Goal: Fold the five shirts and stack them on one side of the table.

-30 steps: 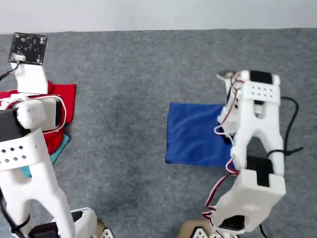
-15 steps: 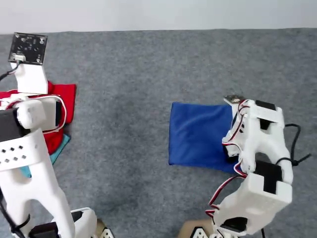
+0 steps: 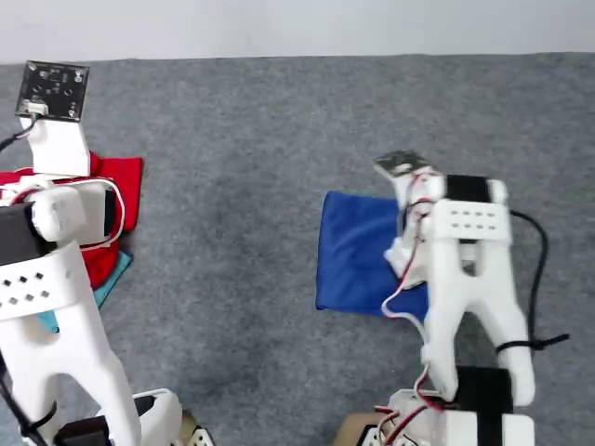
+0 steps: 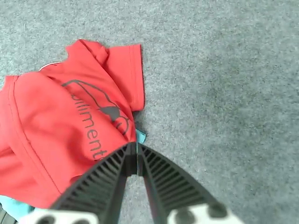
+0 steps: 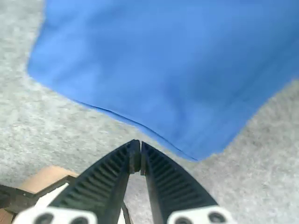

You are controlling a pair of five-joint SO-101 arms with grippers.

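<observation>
Shirt [image 3: 355,251] (blue) flat, roughly square

A blue shirt [image 3: 353,253] lies folded flat, right of centre. At the left edge, a loosely folded red shirt [image 3: 121,190] lies atop a teal shirt [image 3: 110,281].
</observation>
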